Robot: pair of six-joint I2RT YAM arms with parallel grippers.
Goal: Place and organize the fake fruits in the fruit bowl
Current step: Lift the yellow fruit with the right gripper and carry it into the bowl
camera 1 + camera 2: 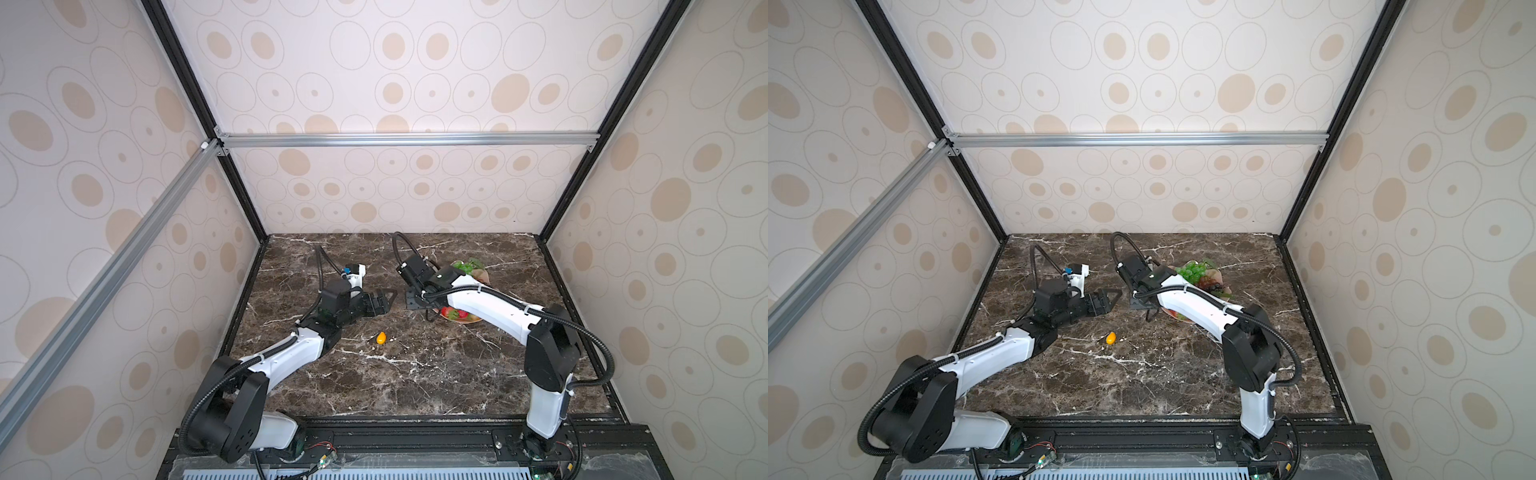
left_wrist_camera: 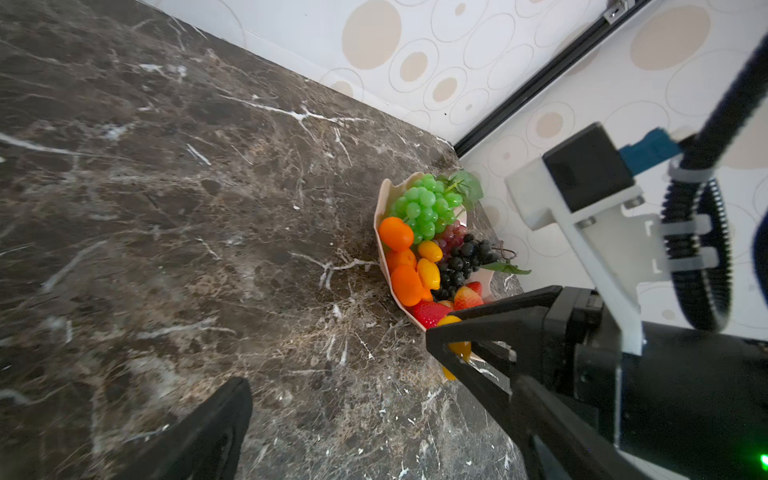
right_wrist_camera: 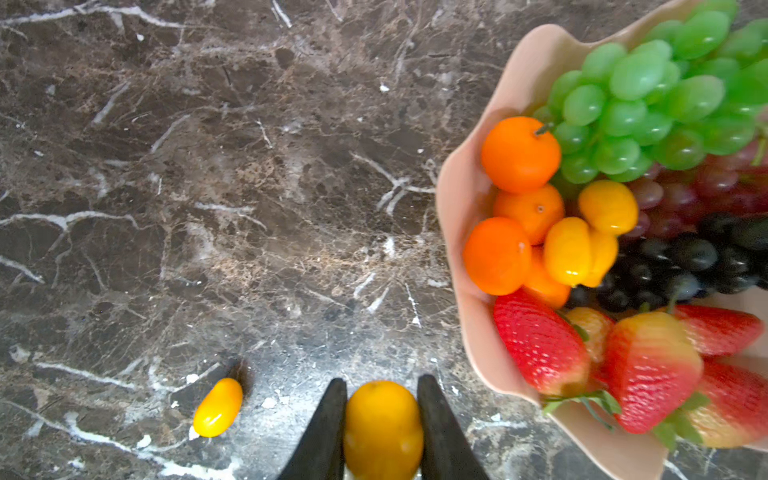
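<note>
Pale pink, shallow and wavy-rimmed, the fruit bowl (image 3: 461, 199) sits on the far right part of the dark brown, white-veined marble table (image 1: 374, 386). The right wrist view shows its load close up: a bunch of glossy green grapes (image 3: 648, 99), round orange tangerines (image 3: 519, 153) along the rim, small yellow-orange kumquats (image 3: 606, 205) beside them, a red-purple grape bunch (image 3: 685, 195), a black grape bunch (image 3: 685, 257) and red strawberries with green leaves (image 3: 540, 340). In both top views the white right arm (image 1: 490, 307) crosses over the bowl, so only a few grapes and strawberries peek out. Just outside the rim on the strawberry side, the right gripper (image 3: 382, 379) is clamped on the held kumquat (image 3: 382, 428), an oval yellow-orange fruit like those in the bowl. The left wrist view shows this fruit through the finger frame, while the top views hide it; it is held clear of the table. A loose kumquat (image 3: 218, 407) lies on the bare marble near the held one, apart from the bowl. Both top views show it between the two arms, nearer the front. The left gripper (image 1: 388, 301) is raised above the table near its middle, jaws spread wide with nothing between them; its own camera catches just one dark finger (image 2: 208, 432).
</note>
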